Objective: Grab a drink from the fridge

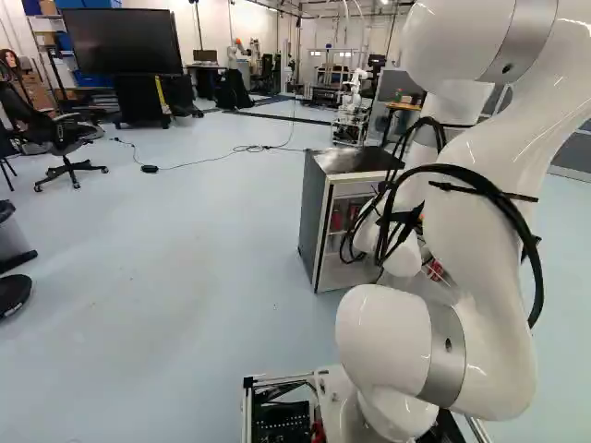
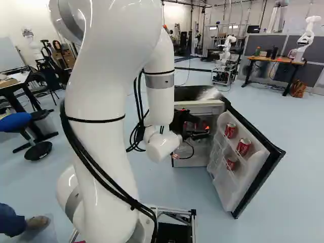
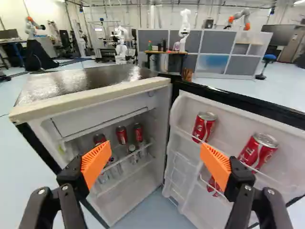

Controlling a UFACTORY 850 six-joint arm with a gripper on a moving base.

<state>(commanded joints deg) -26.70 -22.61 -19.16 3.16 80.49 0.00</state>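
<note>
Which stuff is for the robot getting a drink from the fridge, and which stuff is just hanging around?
For the drink job:
the fridge
its open door
red cans in the door
red cans on the inside shelf
the open, empty gripper

Just hanging around:
wheeled chair
big dark screen
wooden-topped desk
another robot

Arm (image 2: 109,96) reaches ahead, jaws spread wide.
</note>
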